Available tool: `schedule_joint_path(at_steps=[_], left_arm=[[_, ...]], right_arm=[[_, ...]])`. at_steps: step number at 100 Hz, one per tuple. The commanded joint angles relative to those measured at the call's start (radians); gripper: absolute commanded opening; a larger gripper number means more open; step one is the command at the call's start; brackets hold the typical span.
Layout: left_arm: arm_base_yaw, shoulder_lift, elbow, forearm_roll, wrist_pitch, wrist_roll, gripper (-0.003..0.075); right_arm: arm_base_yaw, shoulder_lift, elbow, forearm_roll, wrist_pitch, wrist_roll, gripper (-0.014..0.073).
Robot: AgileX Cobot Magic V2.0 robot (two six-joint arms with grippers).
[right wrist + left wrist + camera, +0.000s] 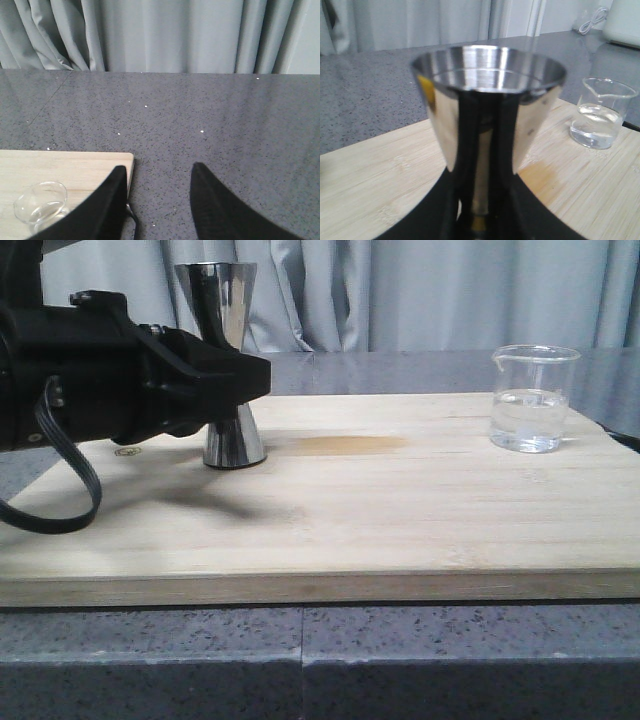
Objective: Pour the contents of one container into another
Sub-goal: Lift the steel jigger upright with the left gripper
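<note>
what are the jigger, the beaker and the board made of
Jigger: looks like polished steel, with mirror-like reflections of the left gripper on it. Beaker: clear glass, or possibly clear plastic; it is see-through with clear liquid inside. Board: pale wood, maybe bamboo, matte with strip grain.

From the front, my left claw [235, 380] covers the jigger's [232, 435] waist, so I can't see its fingertips. The left wrist view blurs the jigger and crops its base. The beaker [41, 202] sits partly behind my right claw [160, 200].
</note>
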Motion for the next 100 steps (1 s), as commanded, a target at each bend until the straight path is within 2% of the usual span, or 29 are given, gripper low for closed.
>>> schedule_joint_path(at_steps=[1, 19, 29, 41, 68, 85, 100], left_arm=[[0.002, -0.028, -0.020, 0.014, -0.064, -0.004, -0.0018], [0.002, -0.030, -0.020, 0.046, -0.064, -0.006, -0.0018], [0.017, -0.036, -0.020, 0.079, -0.064, -0.055, -0.0018], [0.082, -0.060, -0.020, 0.219, -0.080, -0.175, -0.0018], [0.258, -0.152, -0.020, 0.549, -0.230, -0.417, -0.0019], [0.289, -0.195, -0.020, 0.666, -0.230, -0.482, -0.0019], [0.291, -0.204, -0.030, 0.745, -0.235, -0.519, -0.0019]], right_arm=[[0.001, 0.008, -0.036, -0.012, -0.082, -0.006, 0.0280], [0.001, 0.008, -0.036, -0.012, -0.082, -0.006, 0.0280], [0.001, 0.008, -0.036, -0.012, -0.082, -0.006, 0.0280], [0.001, 0.008, -0.036, -0.012, -0.082, -0.006, 0.0280], [0.001, 0.008, -0.032, -0.012, -0.082, -0.006, 0.0280], [0.012, 0.021, -0.032, -0.012, -0.074, -0.016, 0.0280], [0.089, 0.048, -0.032, -0.012, -0.070, -0.041, 0.0280]])
